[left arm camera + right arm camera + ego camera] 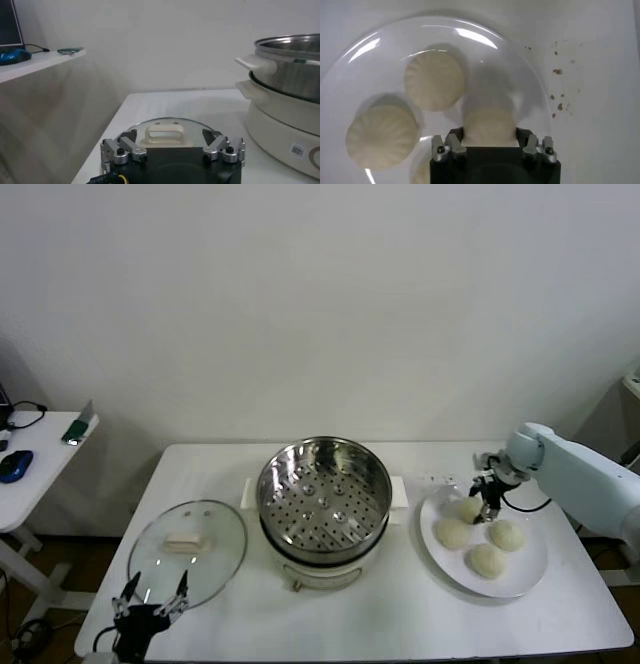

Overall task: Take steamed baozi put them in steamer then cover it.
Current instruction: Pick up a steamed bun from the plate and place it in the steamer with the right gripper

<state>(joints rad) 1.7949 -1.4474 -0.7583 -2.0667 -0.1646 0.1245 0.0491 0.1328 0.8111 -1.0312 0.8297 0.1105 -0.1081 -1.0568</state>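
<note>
Four cream-white baozi lie on a white plate (525, 579) at the table's right. My right gripper (490, 506) reaches down onto the plate, shut on the baozi (489, 124) nearest the wall; its fingers press both sides. This baozi shows partly beside the gripper in the head view (468, 508). The other three (452, 533) (505, 535) (486, 560) lie loose. The steel steamer basket (324, 496) stands open and empty on its cream pot base at the table's centre. The glass cover (187, 546) lies flat at the left. My left gripper (157, 589) is open, just in front of the cover, its handle (164, 134) between the fingers' line.
A side table (35, 464) with a blue mouse stands left of the work table. A white wall runs behind. The pot's side handle (252, 62) juts toward the cover. Dark specks (559, 87) dot the table beside the plate.
</note>
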